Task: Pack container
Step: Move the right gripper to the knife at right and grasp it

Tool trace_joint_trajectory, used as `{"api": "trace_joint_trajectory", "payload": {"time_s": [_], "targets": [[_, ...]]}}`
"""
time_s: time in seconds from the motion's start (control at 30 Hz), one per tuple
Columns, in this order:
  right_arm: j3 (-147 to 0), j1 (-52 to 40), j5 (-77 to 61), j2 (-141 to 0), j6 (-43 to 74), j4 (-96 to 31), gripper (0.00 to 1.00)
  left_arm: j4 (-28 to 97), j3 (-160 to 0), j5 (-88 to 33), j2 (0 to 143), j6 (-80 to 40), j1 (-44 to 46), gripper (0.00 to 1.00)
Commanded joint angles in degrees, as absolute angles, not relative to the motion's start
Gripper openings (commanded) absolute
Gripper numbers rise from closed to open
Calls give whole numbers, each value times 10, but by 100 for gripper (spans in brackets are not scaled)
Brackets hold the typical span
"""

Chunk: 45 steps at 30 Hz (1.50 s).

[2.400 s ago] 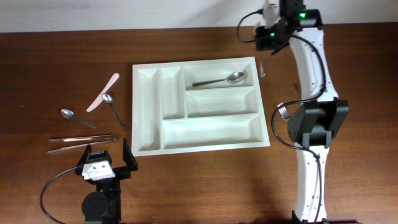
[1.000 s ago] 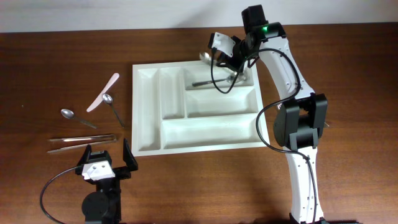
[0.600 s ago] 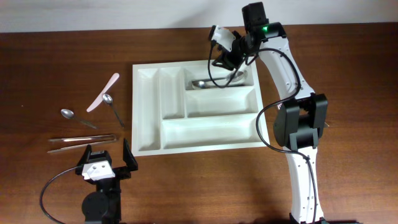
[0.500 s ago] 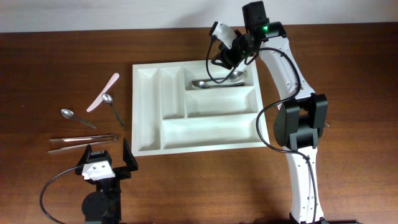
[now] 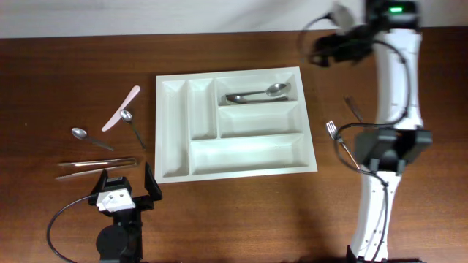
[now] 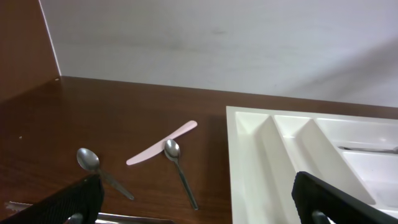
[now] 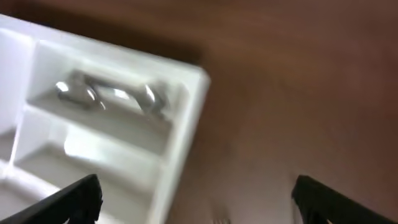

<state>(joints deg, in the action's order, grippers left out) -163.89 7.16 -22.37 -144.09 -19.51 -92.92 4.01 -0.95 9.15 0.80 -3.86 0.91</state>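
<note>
Right gripper (image 5: 325, 50), jaws spread and empty, hovering beyond the container's (image 5: 172, 131) far right corner; spoons (image 5: 256, 95) lying in its top compartment; left gripper (image 5: 126, 181) resting, jaws spread

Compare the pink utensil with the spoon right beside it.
The pink utensil is pale and flat; the spoon is shiny metal with a bowl. Seen from overhead, the pink utensil slants up-right, the spoon down-right. Both lie on the table outside the tray.
</note>
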Motion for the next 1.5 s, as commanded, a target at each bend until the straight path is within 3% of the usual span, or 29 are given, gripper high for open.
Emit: {"api": "trace_joint_trajectory", "payload": {"time_s": [0.0, 0.13, 0.73, 1.27, 1.47], "targets": [[-1655, 104, -220, -1408, -183, -973, 99, 39, -5, 86, 3, -29, 11, 99], [-1639, 131, -220, -1408, -119, -973, 99, 39, -5, 86, 3, -29, 11, 99], [-1386, 140, -143, -1409, -147, -922, 96, 39, -5, 86, 3, -29, 11, 99], [-1285, 140, -54, -1409, -145, -849, 86, 39, -5, 86, 3, -29, 11, 99], [-1262, 140, -24, -1409, -142, -829, 77, 39, -5, 86, 3, -29, 11, 99]]}}
